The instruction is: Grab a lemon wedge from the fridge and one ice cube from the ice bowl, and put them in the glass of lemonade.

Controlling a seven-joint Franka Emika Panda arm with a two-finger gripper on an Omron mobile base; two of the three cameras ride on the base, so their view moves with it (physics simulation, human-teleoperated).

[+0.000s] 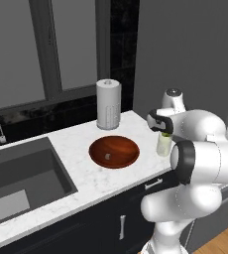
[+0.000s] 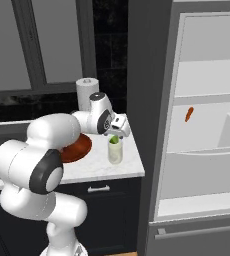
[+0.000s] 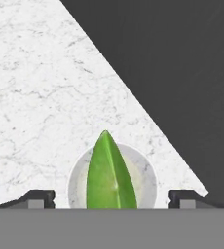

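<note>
Hovering over the glass of lemonade (image 2: 115, 151), the gripper (image 3: 112, 198) stands open, the lemon wedge (image 3: 110, 172) between its fingertips

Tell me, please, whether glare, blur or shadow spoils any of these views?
Left base view: sharp, soft highlight on the glossy reddish-brown wooden bowl. Right base view: evenly lit, white fridge interior pale but readable. Hand view: crisp, the green lemon wedge shows a small highlight.

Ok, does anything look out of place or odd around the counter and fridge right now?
One thing: the fridge stands wide open, its door swung aside, with an orange-red stick on a shelf. Otherwise tidy: the lemon wedge sits at the mouth of the glass of lemonade between the open jaws, with no spill on the counter.
</note>
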